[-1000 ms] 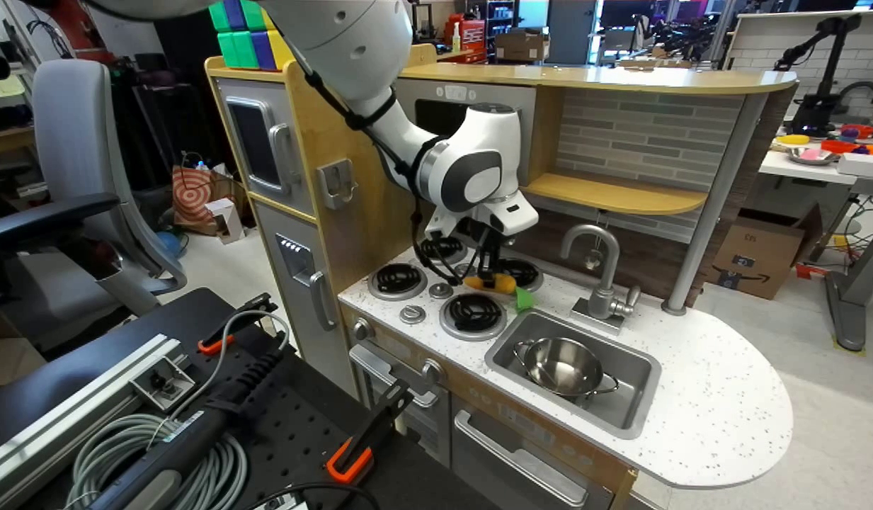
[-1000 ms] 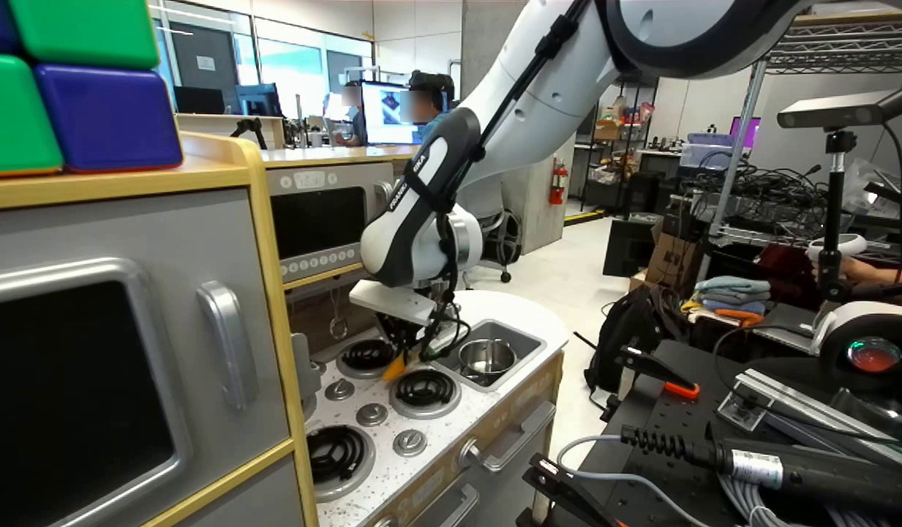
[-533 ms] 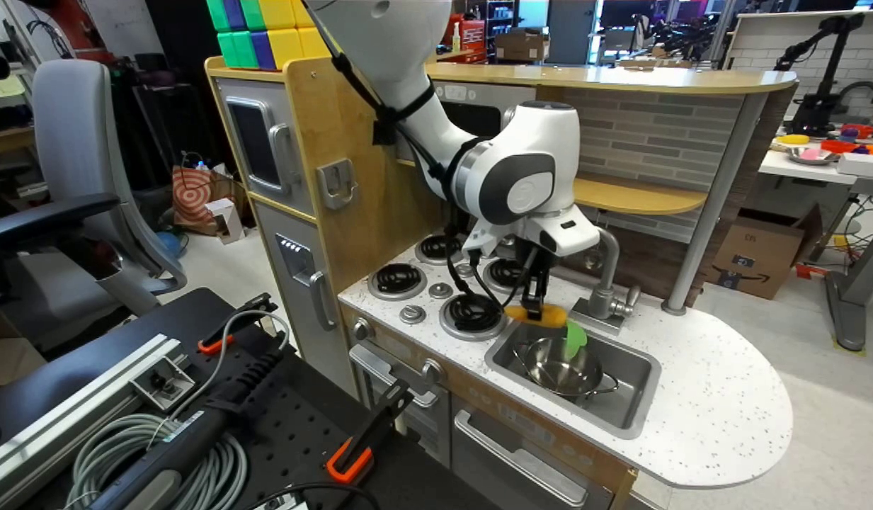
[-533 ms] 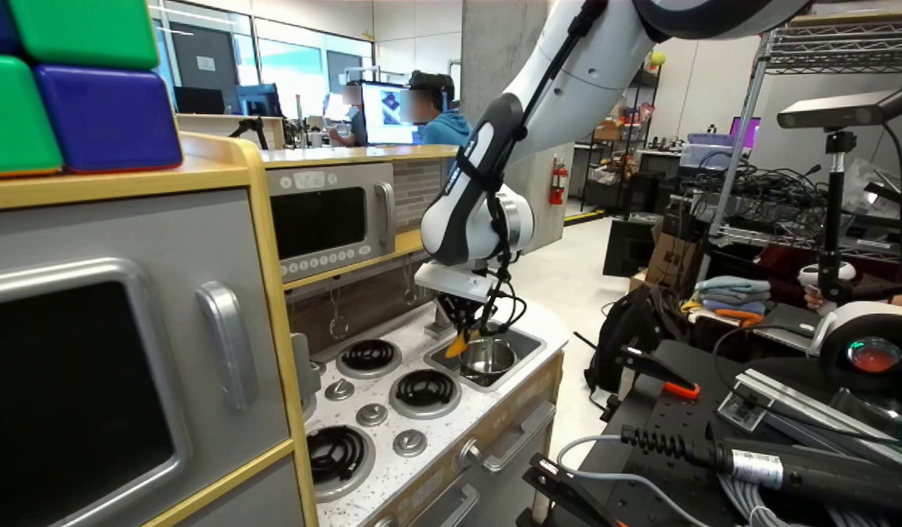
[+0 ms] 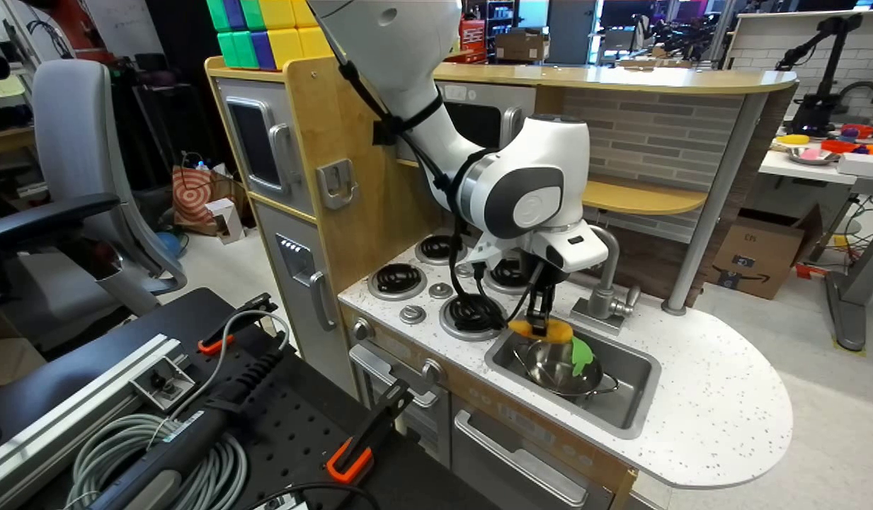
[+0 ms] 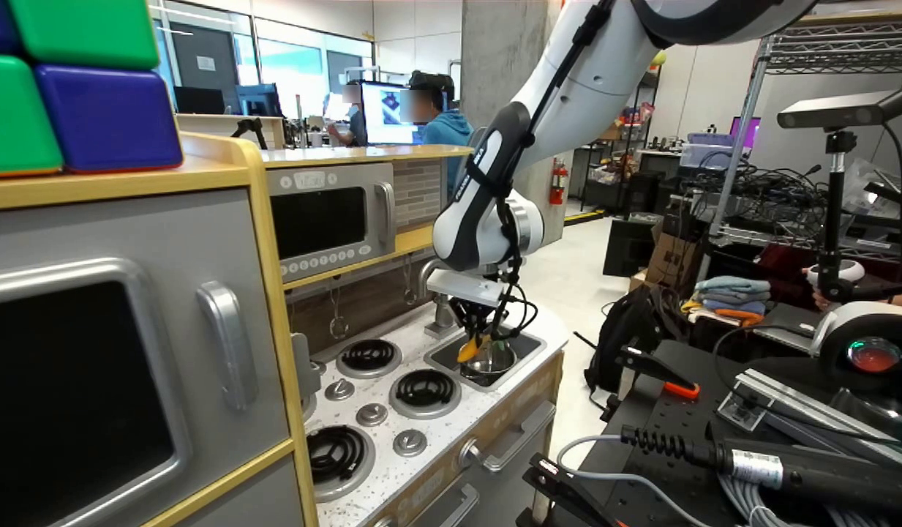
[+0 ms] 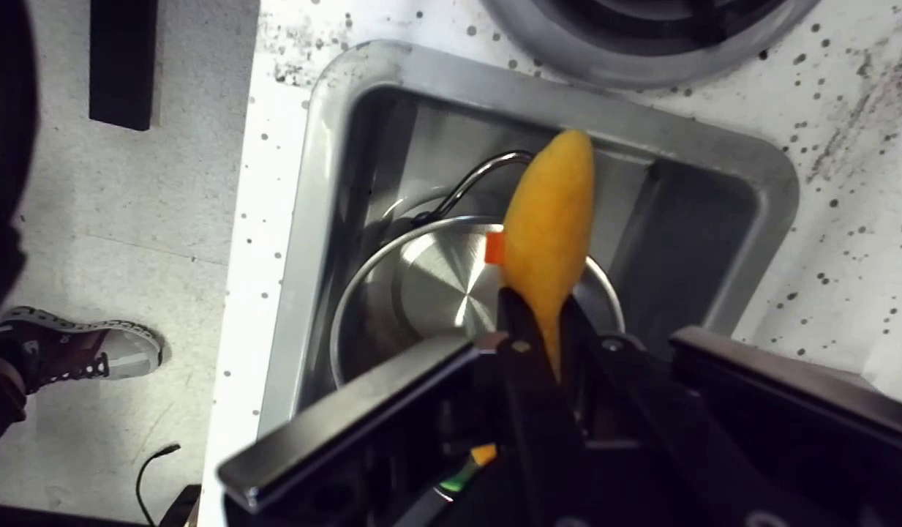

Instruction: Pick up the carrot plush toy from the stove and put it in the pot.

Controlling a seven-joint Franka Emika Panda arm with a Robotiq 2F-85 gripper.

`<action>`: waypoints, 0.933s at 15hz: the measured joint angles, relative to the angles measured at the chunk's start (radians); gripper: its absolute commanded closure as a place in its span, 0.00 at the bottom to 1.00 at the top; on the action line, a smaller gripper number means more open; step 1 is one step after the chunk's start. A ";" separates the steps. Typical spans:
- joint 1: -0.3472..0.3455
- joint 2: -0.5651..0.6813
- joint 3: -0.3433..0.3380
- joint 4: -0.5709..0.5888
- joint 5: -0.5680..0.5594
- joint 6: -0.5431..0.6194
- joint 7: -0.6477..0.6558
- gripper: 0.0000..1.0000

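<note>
Both exterior views show the toy kitchen (image 5: 401,212), with the robot arm (image 5: 443,145) reaching down over its white counter (image 5: 712,404). In an exterior view a black workbench (image 5: 294,425) stands before the kitchen, and an office chair (image 5: 82,134) is off to the side. The stove (image 5: 428,333), with its four black burners (image 5: 397,278), takes up one end of the counter; the sink (image 5: 646,404) is set in just beside it, and the tap (image 5: 604,303) stands at the sink's back edge. The pot (image 7: 443,282) sits in the sink with its open top facing up. Above the pot is the gripper (image 7: 542,301), pointing down, its two fingers (image 7: 516,316) clamped on the carrot (image 7: 553,205) from either side. The carrot is off the stove: its rounded end reaches past the pot's rim, and in an exterior view its green leaves (image 5: 582,356) show against the pot's opening; whether they touch the pot, I cannot tell. A small orange tag (image 7: 494,249) sticks out from the carrot's side.
</note>
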 measured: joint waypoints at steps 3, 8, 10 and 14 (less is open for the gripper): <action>-0.005 0.000 -0.007 -0.004 0.000 0.014 0.000 0.42; -0.008 -0.017 -0.008 -0.035 0.000 0.028 -0.018 0.06; -0.011 -0.040 -0.002 -0.065 0.000 0.028 -0.059 0.00; -0.039 -0.167 0.038 -0.193 0.001 0.027 -0.216 0.00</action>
